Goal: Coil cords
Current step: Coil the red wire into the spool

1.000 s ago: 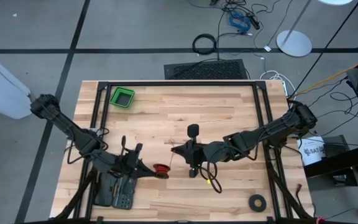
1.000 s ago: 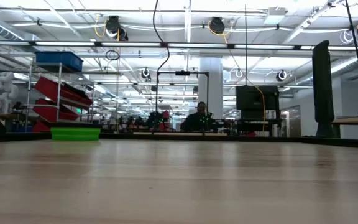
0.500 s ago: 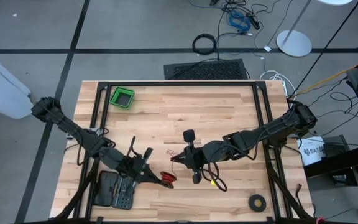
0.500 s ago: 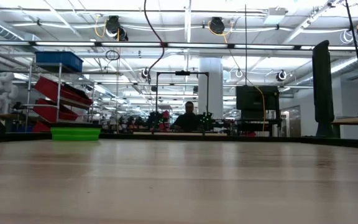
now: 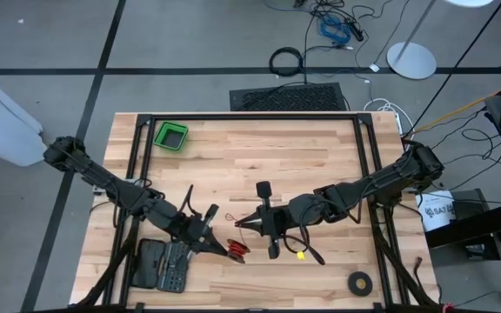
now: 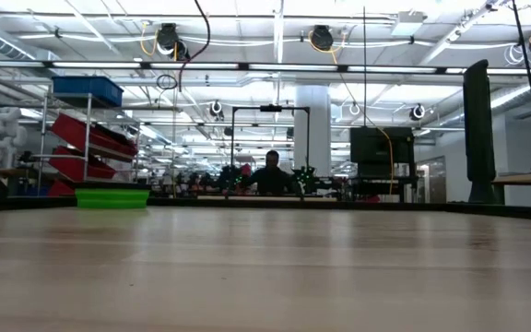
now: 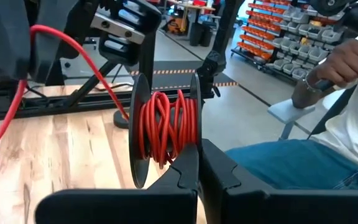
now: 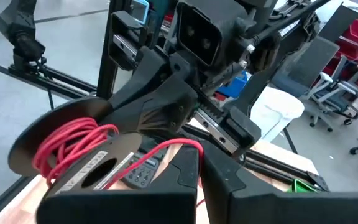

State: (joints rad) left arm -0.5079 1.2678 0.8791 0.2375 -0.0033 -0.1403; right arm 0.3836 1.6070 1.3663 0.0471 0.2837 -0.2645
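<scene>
1. on the table (image 5: 320, 165) stand a green bin (image 5: 171, 136) at the far left, a black tape ring (image 5: 360, 282) near the right front corner, and a dark tool case (image 5: 163, 266) just beside the left arm.
2. the cord (image 7: 166, 127), red, is wound on a black spool (image 7: 143, 134) over the table's front middle.
3. left gripper (image 5: 223, 246): fingers (image 7: 188, 168) clenched on the spool's rim.
4. right gripper (image 5: 243, 223): fingers (image 8: 185, 174) clenched on the cord's free end, near the spool.
5. nothing can be told of the bin's contents.

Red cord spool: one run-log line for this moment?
left claw: shut on spool rim | right claw: shut on red cord | cord runs between both claws | green bin: far left corner
</scene>
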